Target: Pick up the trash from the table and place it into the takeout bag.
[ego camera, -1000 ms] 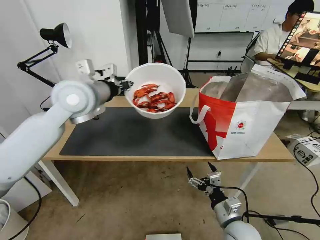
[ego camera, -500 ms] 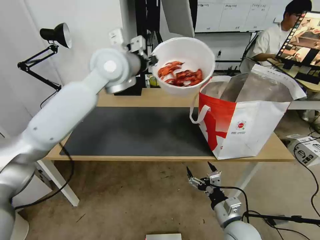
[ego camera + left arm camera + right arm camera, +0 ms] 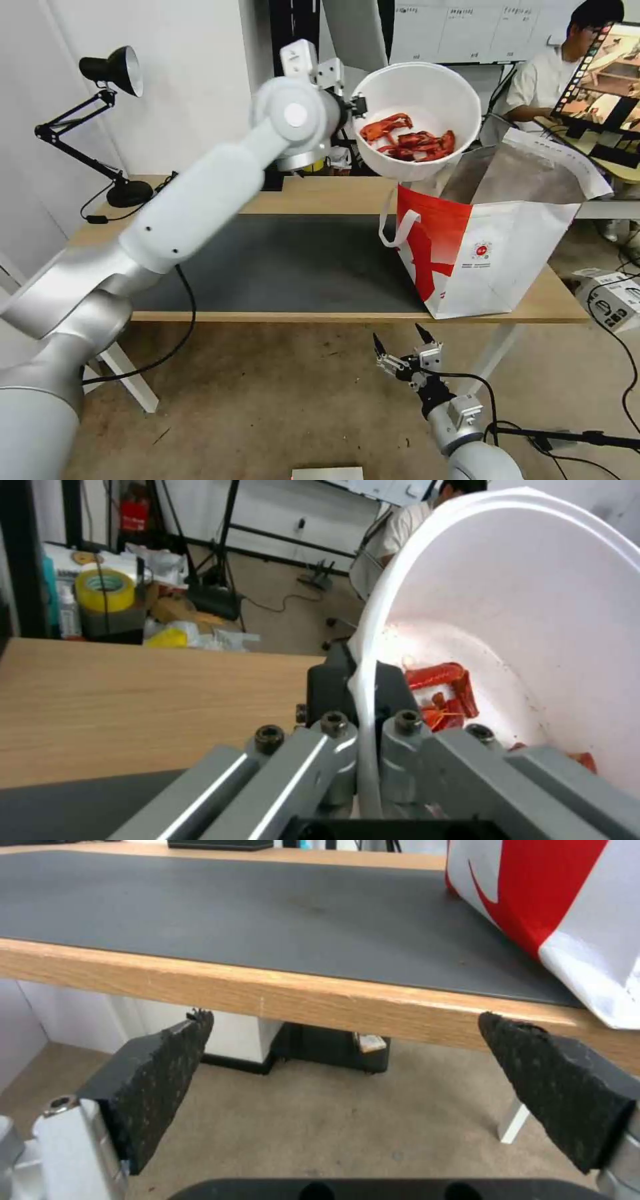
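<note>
1. Nearest the robot, at about six o'clock and below the front edge of the long light-wood table [image 3: 320, 193], the right gripper [image 3: 401, 348] hangs over the floor with its two black padded fingers [image 3: 160, 1075] spread wide apart, nothing between them.
2. Past that edge lies the large dark grey rectangular mat [image 3: 293, 267], covering most of the tabletop; the part of it in sight is bare.
3. At roughly three o'clock on the table stands the large red-and-white insulated takeout bag [image 3: 480, 257], upright, its mouth open and its silver foil lining showing, one white strap handle [image 3: 395, 227] drooping down its near left corner.
4. Above the bag's left rim, at about one o'clock, the left gripper [image 3: 358, 107] holds the white round bowl of red crayfish shells [image 3: 419, 119] in the air, clear of the table and tilted slightly toward the robot.
5. From the left wrist view the left gripper's jaws are clamped on the bowl's thin white rim (one dark finger [image 3: 393, 690] inside, one outside), and the red shells [image 3: 443, 692] lie at the bowl's bottom.
6. Farthest back, at ten o'clock, a black desk lamp [image 3: 110, 70] stands on the table's far left corner.
</note>
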{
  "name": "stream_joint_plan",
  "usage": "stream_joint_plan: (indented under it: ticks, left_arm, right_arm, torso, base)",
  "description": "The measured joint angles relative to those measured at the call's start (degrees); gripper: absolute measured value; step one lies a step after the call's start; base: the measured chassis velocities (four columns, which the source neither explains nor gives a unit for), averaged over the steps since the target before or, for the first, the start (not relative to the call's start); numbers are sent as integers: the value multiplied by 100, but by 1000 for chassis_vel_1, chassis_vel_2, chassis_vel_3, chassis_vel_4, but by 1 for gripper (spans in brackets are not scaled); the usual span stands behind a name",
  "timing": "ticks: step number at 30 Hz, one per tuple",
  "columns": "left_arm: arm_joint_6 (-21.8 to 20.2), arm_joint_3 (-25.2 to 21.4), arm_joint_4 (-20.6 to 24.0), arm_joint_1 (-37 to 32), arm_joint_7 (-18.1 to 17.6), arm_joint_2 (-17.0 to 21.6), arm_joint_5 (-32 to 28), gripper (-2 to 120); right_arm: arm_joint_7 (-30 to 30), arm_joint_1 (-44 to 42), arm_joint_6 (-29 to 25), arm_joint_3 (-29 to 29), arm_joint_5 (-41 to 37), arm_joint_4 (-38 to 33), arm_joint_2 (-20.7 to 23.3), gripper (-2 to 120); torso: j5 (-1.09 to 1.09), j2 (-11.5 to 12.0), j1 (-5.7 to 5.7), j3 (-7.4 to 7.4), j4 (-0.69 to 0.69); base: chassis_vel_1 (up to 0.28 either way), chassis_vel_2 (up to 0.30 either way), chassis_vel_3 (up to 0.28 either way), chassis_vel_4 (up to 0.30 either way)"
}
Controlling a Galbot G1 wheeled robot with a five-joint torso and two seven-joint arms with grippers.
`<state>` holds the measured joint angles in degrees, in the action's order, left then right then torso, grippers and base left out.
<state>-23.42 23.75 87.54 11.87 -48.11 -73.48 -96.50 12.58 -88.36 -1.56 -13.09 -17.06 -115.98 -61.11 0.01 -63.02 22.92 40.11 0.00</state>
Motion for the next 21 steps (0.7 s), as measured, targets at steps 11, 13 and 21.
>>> stream_joint_plan:
  ticks: [11, 13, 21]
  left_arm:
    - [194, 249, -341, 38, -118, -447, 262, 0]
    - [218, 281, -373, 38, -127, -475, 313, 0]
    - [373, 565, -579, -13, -175, -673, 749, 0]
  right_arm:
    - [0, 0, 0, 0, 0, 0, 0, 100]
    - [0, 0, 0, 0, 0, 0, 0, 100]
    - [0, 0, 0, 0, 0, 0, 0, 100]
  torso:
    - [0, -1, 0, 0, 0]
    - [0, -1, 0, 0, 0]
    - [-1, -1, 0, 0, 0]
  base:
    - [0, 0, 0, 0]
    - [0, 0, 0, 0]
    - [0, 0, 0, 0]
